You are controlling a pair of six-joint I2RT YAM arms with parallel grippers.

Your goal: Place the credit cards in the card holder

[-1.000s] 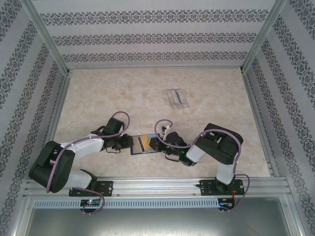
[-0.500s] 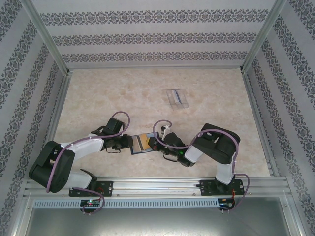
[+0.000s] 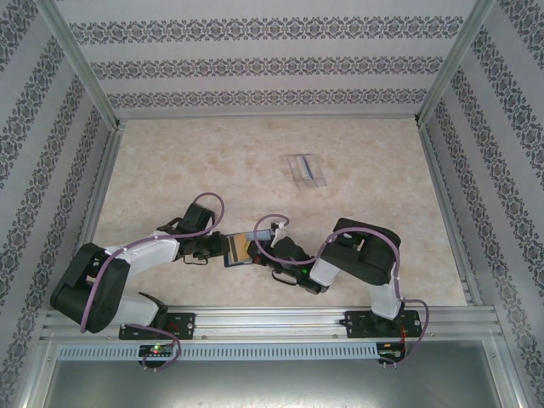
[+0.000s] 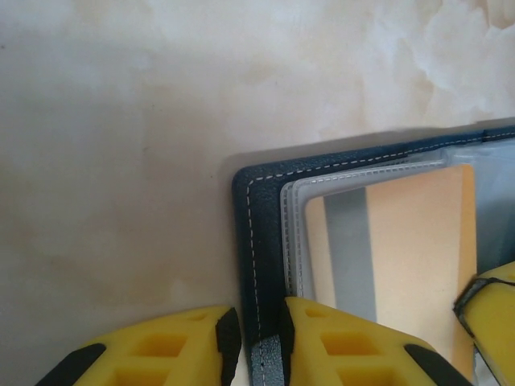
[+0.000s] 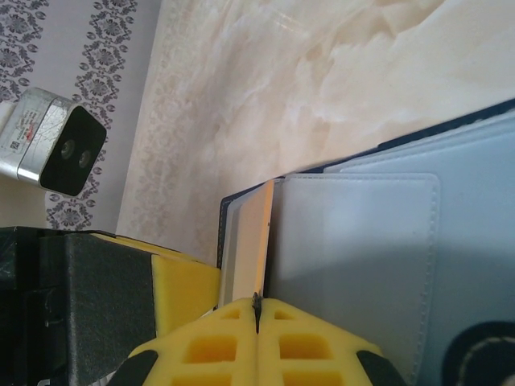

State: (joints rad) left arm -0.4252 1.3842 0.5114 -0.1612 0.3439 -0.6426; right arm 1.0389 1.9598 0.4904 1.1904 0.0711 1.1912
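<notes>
While the left gripper (image 4: 256, 342) pinches the holder (image 4: 259, 185) edge, bottom centre, I slide the card (image 5: 245, 241), pinched in the right gripper (image 5: 257, 310), flat.

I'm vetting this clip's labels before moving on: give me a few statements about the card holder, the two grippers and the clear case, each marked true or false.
1. The left gripper clamps the card holder by its navy stitched edge. True.
2. The transparent plastic case lies against the card holder. False: it lies apart from it, farther out on the table.
3. The card holder lies open, with an orange card bearing a grey stripe at its clear sleeve. True.
4. The right gripper stands wide open. False: its yellow fingers are pressed together.
</notes>
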